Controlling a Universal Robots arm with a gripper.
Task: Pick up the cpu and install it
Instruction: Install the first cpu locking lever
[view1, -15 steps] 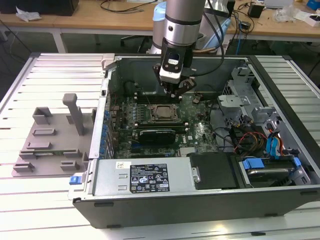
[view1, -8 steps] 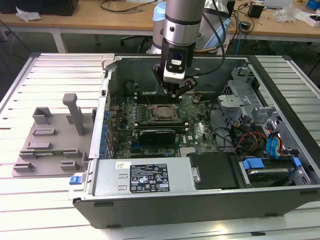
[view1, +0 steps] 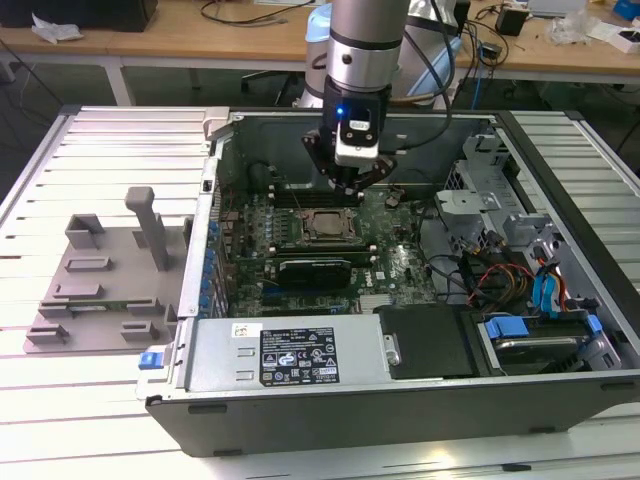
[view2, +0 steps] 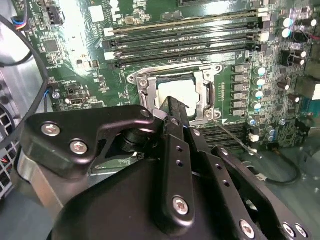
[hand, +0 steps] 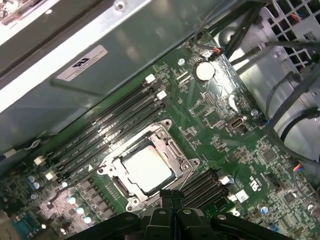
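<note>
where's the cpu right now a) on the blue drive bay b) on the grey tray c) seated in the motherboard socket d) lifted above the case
c: the cpu lies flat inside the metal socket frame on the motherboard, with the end effector hovering close by it.

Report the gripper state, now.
Gripper: jaws closed, holding nothing; the cpu sits in the socket.
</note>
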